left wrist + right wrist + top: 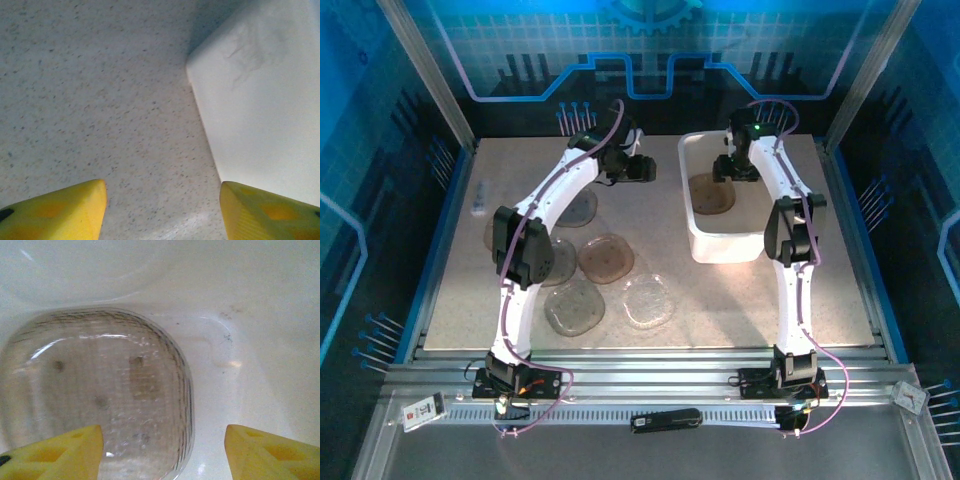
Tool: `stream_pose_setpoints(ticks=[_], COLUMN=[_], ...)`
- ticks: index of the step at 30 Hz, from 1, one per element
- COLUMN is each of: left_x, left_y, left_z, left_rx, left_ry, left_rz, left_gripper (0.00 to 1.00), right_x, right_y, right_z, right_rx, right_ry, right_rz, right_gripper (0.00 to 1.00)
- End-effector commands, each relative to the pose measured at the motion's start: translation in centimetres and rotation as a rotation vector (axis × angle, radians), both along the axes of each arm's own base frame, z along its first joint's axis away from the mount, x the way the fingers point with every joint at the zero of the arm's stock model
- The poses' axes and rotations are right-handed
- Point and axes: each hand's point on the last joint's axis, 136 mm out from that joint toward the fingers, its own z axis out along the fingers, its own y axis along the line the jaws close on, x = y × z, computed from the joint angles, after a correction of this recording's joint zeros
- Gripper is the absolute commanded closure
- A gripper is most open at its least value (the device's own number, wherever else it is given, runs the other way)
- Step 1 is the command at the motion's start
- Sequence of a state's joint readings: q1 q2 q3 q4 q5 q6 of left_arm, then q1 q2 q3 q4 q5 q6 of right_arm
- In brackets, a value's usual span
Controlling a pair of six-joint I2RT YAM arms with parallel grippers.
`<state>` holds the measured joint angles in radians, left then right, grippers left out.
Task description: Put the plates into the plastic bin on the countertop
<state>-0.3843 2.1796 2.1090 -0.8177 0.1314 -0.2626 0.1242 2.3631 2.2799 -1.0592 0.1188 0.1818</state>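
The white plastic bin (750,240) stands at the back right of the beige countertop (720,300). One smoky plate (711,194) lies flat on its floor. My right gripper (732,172) hangs inside the bin just above that plate (95,390). It is open (162,450), with its yellow fingertips (75,450) clear of the plate. My left gripper (640,168) hovers over bare countertop just left of the bin. It is open (162,210) and empty, with the bin's outer wall (260,115) beside its right finger. Several plates (606,258) lie loose near the left arm.
Loose plates lie at the centre left (578,208), the front (575,306) and the front middle (648,300); one sits partly under the left arm (557,262). A small white object (479,208) rests by the left blue edge. Metal rails run along the near side.
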Motion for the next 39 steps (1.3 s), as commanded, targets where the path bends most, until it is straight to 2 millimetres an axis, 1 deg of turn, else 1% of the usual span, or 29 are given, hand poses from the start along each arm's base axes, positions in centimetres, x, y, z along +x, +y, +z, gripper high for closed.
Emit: stream_pose_setpoints(ticks=[1,3,6,10,13,17,19,23,26,28,30,33,36,39], left_x=[-2.0,-3.1,-4.9,-6.8,-8.3,-10.3,-11.1,-12.4,-12.0,-11.2,-9.9,-7.6,-5.4,-3.6], left_y=[2.7,4.0,5.7,7.8,8.4,8.4,8.8,9.8,11.6,12.8,14.5,17.0,19.5,21.4], left_z=[1.7,1.4,0.9,0.0,-0.8,-2.3,-2.8,-3.7,-4.1,-4.1,-4.3,-4.6,-5.0,-5.5], left_rx=[0.033,0.051,0.05,0.028,0.026,0.023,0.031,0.064,0.088,0.101,0.118,0.135,0.172,0.207], left_ry=[0.021,0.043,0.066,0.101,0.126,0.175,0.188,0.228,0.238,0.24,0.235,0.227,0.211,0.193], left_rz=[0.055,0.083,0.12,0.168,0.155,0.128,0.128,0.144,0.206,0.252,0.305,0.371,0.409,0.428], left_gripper=[0.38,0.38,0.38,0.37,0.37,0.38,0.38,0.38,0.37,0.36,0.35,0.36,0.36,0.36], right_x=[-1.2,-2.1,-3.9,-6.6,-9.0,-12.7,-14.5,-17.7,-19.5,-20.2,-20.5,-20.4,-19.8,-19.4], right_y=[2.3,3.0,3.8,4.8,5.6,6.9,7.0,7.3,7.1,7.0,7.2,7.2,7.4,7.6], right_z=[7.6,9.0,10.6,12.0,12.6,12.4,12.1,11.6,11.2,10.9,10.7,10.6,11.0,11.0], right_rx=[0.049,0.054,0.045,0.083,0.104,0.115,0.117,0.189,0.222,0.234,0.241,0.237,0.238,0.237], right_ry=[-0.117,-0.131,-0.147,-0.164,-0.18,-0.179,-0.182,-0.205,-0.219,-0.216,-0.209,-0.204,-0.212,-0.203], right_rz=[0.046,0.055,0.071,0.069,0.078,0.117,0.112,0.103,0.093,0.092,0.098,0.102,0.108,0.113], right_gripper=[0.33,0.33,0.33,0.34,0.35,0.35,0.36,0.38,0.4,0.41,0.41,0.41,0.42,0.43])
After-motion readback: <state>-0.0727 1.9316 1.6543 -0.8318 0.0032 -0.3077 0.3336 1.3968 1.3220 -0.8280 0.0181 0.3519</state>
